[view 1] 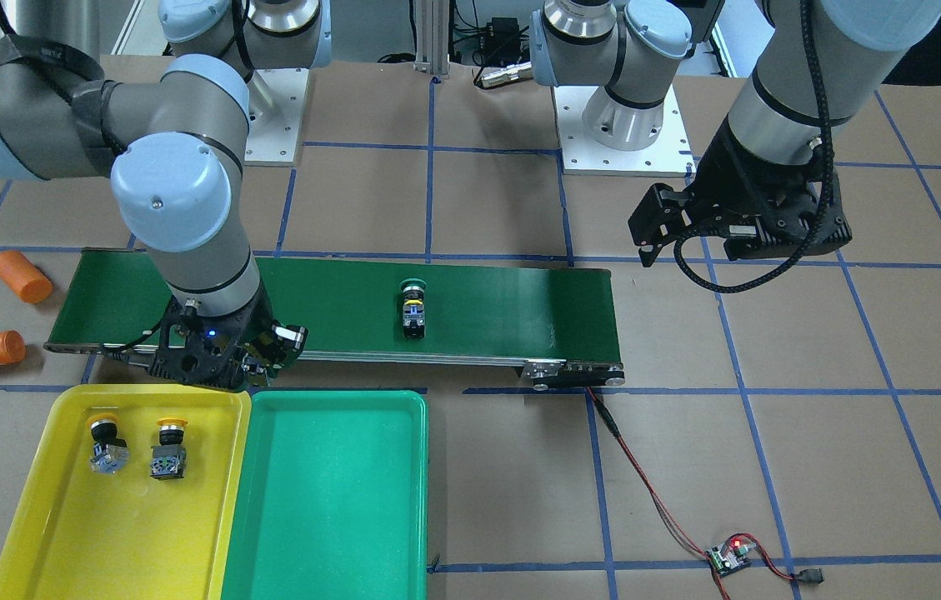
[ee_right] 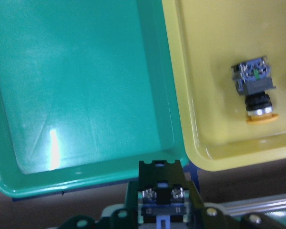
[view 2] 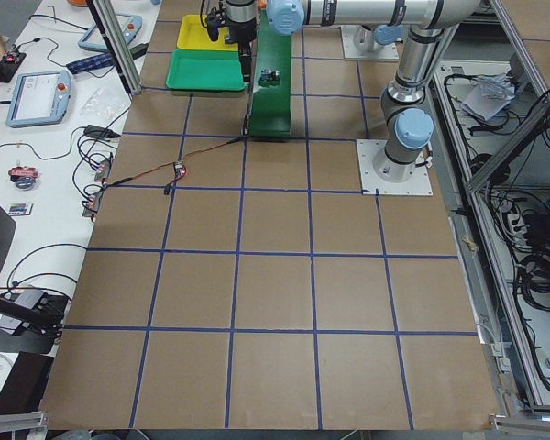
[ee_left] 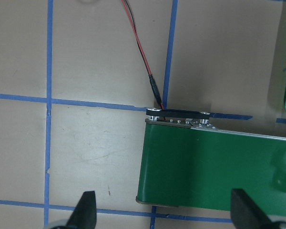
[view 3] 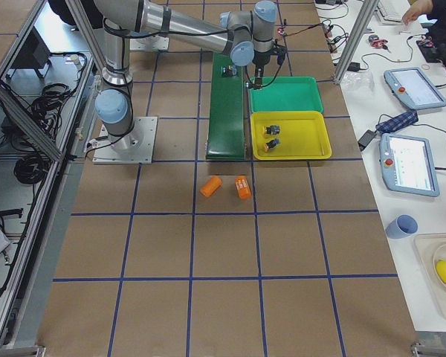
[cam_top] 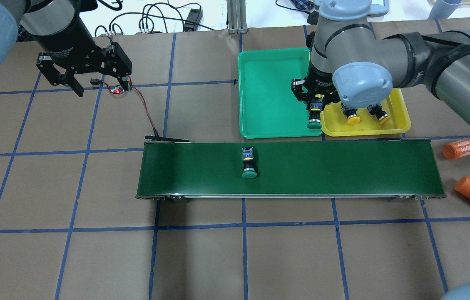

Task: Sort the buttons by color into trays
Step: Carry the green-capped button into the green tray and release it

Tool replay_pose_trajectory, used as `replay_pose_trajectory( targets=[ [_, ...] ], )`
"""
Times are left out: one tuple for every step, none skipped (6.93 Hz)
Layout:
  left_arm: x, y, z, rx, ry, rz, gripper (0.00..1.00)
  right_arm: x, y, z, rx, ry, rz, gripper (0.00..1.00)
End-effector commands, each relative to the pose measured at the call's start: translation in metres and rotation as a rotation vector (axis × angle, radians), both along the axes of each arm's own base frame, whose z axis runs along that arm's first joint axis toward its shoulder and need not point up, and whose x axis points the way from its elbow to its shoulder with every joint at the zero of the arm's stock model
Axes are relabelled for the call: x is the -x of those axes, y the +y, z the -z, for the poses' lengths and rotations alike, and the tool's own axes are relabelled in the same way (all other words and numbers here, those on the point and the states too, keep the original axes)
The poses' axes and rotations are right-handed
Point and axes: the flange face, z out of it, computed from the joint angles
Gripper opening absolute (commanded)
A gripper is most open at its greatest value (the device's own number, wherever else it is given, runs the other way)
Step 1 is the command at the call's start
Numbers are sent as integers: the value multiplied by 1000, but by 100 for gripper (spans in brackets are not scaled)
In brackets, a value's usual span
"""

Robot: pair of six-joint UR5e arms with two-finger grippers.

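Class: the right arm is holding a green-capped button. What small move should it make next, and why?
Probably shift the right hand further over the green tray before opening. It grips a green button, but the wrist view shows it above the trays' belt-side rims, where the green tray meets the yellow tray; released here, the button might hit a rim.
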Motion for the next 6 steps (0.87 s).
replay_pose_trajectory(
  targets=[
    [0, 1, 2, 0, -2, 1, 100, -8, -45, 46, 71, -7, -14, 0],
    [-1, 1, 2, 0, -3, 1, 100, -8, -49, 64, 57, -5, -32, 0],
    [-1, 1, 0, 0, -5, 1, 100, -8, -50, 82, 32, 1, -85, 0],
    [-1, 1, -1, 3, -5, 1, 100, -9, -54, 89, 46, -1, -83, 0],
    [-1, 1, -2, 1, -5, 1, 100, -9, -56, 93, 59, -4, -77, 37],
    [-1, 1, -2, 3, -5, 3, 100, -9, -58, 92, 94, -5, -78, 99]
  ],
)
